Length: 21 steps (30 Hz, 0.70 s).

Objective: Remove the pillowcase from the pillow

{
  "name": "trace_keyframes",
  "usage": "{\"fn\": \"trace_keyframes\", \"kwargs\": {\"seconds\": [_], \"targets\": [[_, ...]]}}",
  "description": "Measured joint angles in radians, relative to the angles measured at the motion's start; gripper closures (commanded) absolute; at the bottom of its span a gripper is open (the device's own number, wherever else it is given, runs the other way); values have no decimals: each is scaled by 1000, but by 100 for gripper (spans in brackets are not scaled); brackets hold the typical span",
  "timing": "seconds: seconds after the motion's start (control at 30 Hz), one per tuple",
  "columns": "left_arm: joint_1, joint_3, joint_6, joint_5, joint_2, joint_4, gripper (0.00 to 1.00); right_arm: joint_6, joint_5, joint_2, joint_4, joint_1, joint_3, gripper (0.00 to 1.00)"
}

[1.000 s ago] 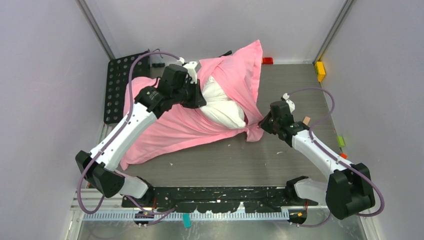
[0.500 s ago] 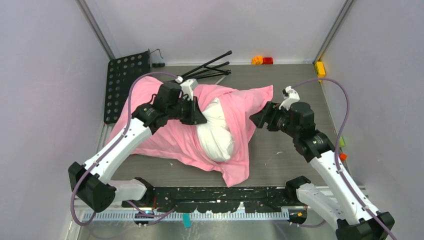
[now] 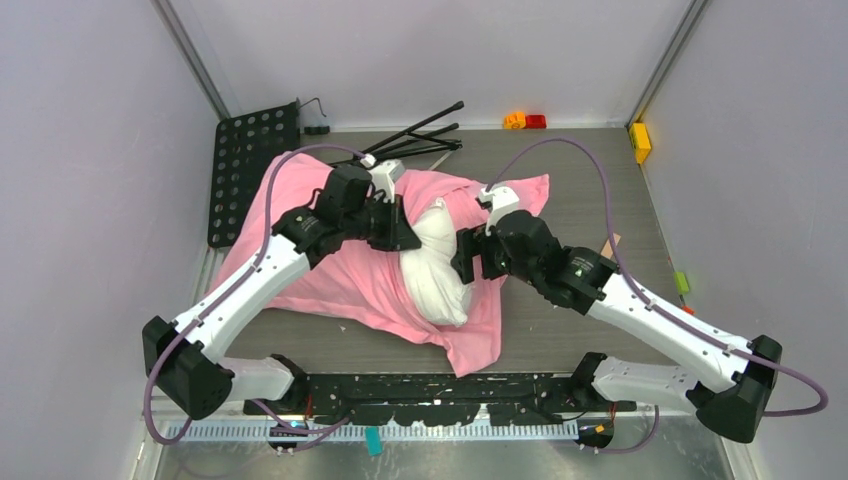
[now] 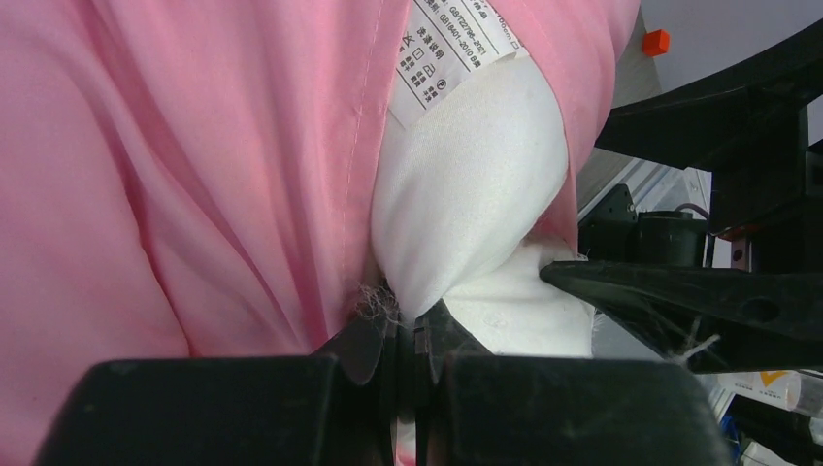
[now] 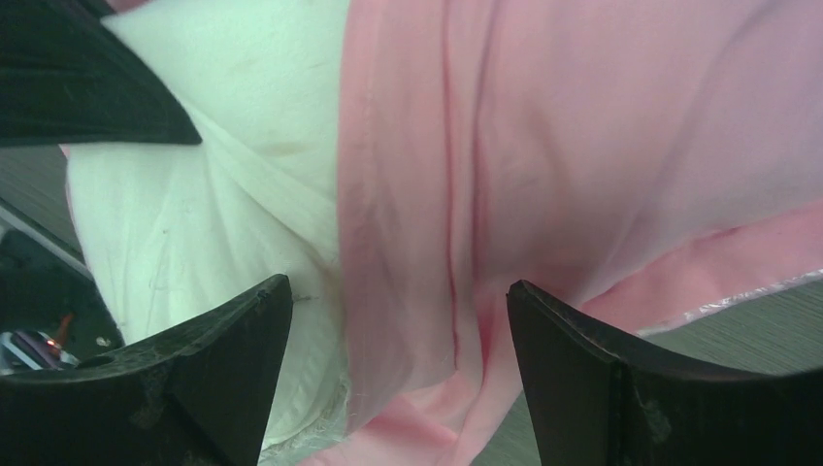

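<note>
**A:** What lies nearest the arm bases?

**B:** A loose corner of the large matte pink cloth pillowcase (image 3: pixel 330 290). It hangs on the near side of the plump white stuffed pillow (image 3: pixel 437 275), flat on the grey wood-grain table (image 3: pixel 580 170).

**A:** Is the pillow inside the case?

**B:** Only partly. Its white body shows bare through the open mouth. Pink cloth lies along both its long sides and spreads widely to its left.

**A:** And the right gripper (image 5: pixel 396 286)?

**B:** It is at the pillow's right side with its jaws spread wide. They straddle the line where the pink hem meets the white cloth, and they grip nothing.

**A:** The left gripper (image 4: pixel 412 340)?

**B:** It is at the pillow's far left end, clamped tight. The wrist view shows a pinch of the pillow's white cloth between its fingers, right against the pink hem. A white printed label (image 4: pixel 451 44) shows at that hem.

**A:** What is beyond the pillow?

**B:** Folded black tripod legs (image 3: pixel 420 135) lie just behind it. A black perforated metal plate (image 3: pixel 240 170) sits to the far left. Small orange and red blocks (image 3: pixel 525 121) stand against the back wall, and a yellow block (image 3: pixel 640 140) sits at the far right.
</note>
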Motion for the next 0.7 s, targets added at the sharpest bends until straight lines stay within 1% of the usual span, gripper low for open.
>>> {"fn": "trace_keyframes", "kwargs": {"seconds": [0.13,0.27,0.37,0.47,0.57,0.63,0.7], "targets": [[-4,0,1,-1,3,-1,100,-18,97,27,-18,34,11,22],[-4,1,8,-10,3,-1,100,-11,276,47,-30,35,16,38],[-4,1,10,-20,1,-1,100,2,369,50,-29,16,13,44],[-4,1,13,-29,-11,-1,100,26,378,51,-5,-79,-13,52],[-5,1,17,-32,-26,0,100,77,318,72,45,-232,-61,58],[-6,1,23,-33,-32,0,100,122,268,97,80,-325,-90,58],[-7,1,31,-34,-35,-1,100,162,220,119,103,-389,-110,55]]}}
